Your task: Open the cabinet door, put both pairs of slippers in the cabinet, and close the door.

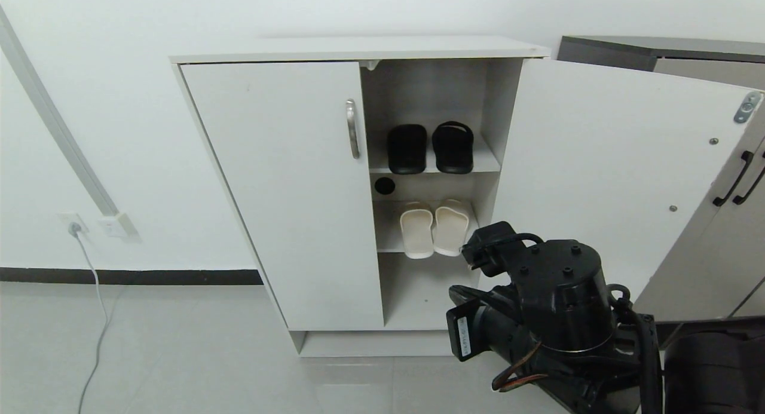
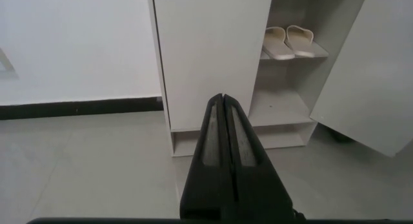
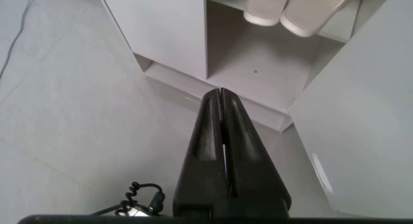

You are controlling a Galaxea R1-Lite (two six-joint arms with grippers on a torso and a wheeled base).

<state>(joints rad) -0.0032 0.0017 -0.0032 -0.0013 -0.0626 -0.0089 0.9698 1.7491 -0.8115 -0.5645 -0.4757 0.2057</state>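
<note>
Right hand (image 3: 222, 93) hanging pressed together, left hand (image 2: 222, 98) likewise, white slippers (image 1: 433, 229) sitting shelved ahead of them, black slippers (image 1: 430, 148) resting higher, door (image 1: 597, 163) standing open alongside.

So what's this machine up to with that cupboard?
A two-armed robot is putting slippers away in a white cabinet. The right door stands open; the black slippers sit on the upper shelf and the white slippers on the shelf below. The left gripper and right gripper are shut and empty. Only closing the door is left.
</note>
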